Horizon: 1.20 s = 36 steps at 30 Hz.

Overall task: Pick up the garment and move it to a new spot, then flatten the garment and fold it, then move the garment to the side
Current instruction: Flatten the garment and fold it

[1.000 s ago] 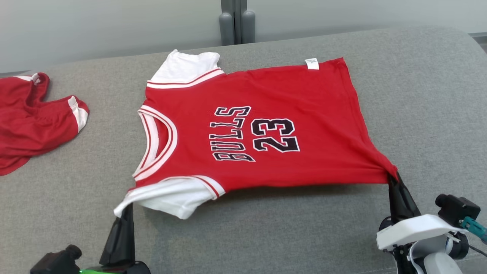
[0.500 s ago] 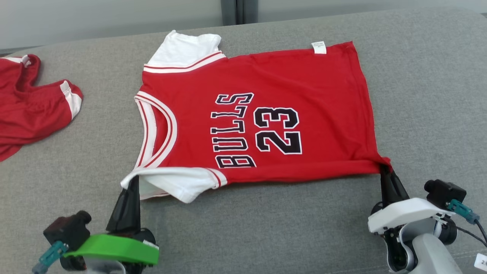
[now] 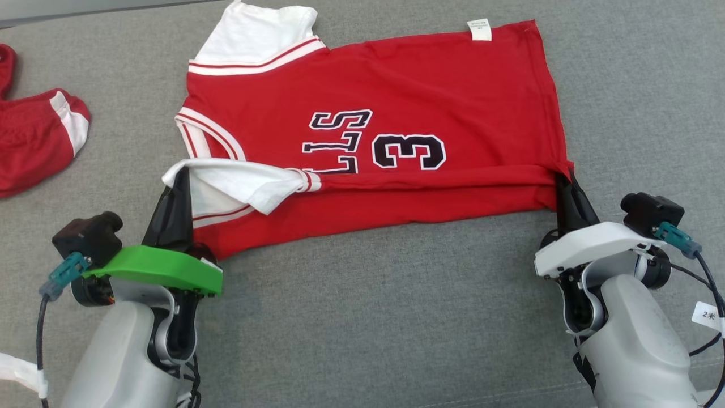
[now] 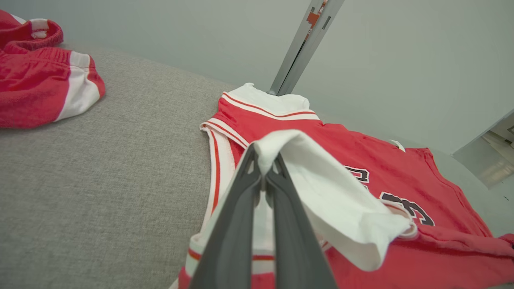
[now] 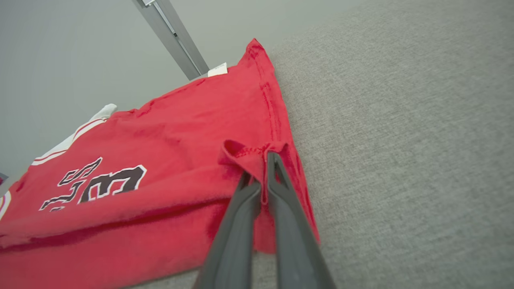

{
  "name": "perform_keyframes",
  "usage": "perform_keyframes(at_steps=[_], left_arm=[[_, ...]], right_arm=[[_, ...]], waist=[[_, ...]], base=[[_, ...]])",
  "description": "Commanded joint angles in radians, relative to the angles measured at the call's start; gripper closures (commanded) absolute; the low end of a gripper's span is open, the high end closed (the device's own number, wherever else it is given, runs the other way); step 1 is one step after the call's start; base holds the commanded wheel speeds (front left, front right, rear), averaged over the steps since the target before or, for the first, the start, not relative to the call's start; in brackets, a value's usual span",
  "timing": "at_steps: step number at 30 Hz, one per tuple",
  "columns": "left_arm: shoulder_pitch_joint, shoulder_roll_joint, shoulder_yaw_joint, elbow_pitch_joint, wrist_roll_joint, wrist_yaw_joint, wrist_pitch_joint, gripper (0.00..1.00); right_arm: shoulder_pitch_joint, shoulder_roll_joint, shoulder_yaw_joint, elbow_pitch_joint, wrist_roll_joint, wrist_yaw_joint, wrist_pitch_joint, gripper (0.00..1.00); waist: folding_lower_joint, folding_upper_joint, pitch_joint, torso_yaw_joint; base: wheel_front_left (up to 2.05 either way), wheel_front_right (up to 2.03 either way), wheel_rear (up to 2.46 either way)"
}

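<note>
Pinching the white sleeve [image 3: 238, 184] of the red cotton basketball jersey [image 3: 408, 79], which lies spread mid-table, the left claw [image 3: 182, 177] holds it above the grey cloth-covered table [image 3: 368, 317]. The right claw [image 3: 562, 181] is clamped on the hem corner. Risk: uneven travel skews the fold, and thin pinches may slip.

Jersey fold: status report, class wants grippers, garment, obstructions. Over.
Left gripper shut on near sleeve of jersey, right gripper shut on hem corner. Near edge raised, doubled over the lettering. Second red garment lies apart at left, nothing blocking.
</note>
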<state>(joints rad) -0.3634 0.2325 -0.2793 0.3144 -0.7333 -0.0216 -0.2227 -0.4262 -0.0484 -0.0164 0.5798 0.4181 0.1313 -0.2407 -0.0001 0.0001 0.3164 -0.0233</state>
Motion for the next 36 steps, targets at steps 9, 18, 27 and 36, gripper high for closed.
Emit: perform_keyframes(at_steps=[9,18,27,36], left_arm=[[-0.119,-0.027,0.016,0.139,0.017,-0.030,-0.029,1.00],[-0.199,-0.047,0.067,0.233,0.041,-0.024,-0.043,0.00],[-0.140,-0.069,0.141,0.165,0.100,-0.051,-0.043,0.00],[0.048,-0.059,0.172,0.045,0.105,-0.060,-0.008,0.00]], right_arm=[[-0.061,-0.004,0.011,0.051,-0.008,-0.001,-0.020,0.82],[-0.091,-0.004,0.003,-0.008,-0.012,-0.001,-0.025,0.00],[-0.008,-0.004,-0.061,-0.175,-0.059,-0.001,-0.025,0.00],[0.130,-0.004,-0.083,-0.270,-0.148,-0.001,-0.013,0.00]], waist=[[0.0001,-0.0001,0.028,-0.011],[0.0001,-0.0001,0.041,-0.023],[0.0001,-0.0001,0.023,-0.014],[0.0001,-0.0001,-0.041,0.016]], base=[[0.00,0.00,0.00],[0.00,0.00,0.00],[0.00,0.00,0.00],[0.00,0.00,0.00]])
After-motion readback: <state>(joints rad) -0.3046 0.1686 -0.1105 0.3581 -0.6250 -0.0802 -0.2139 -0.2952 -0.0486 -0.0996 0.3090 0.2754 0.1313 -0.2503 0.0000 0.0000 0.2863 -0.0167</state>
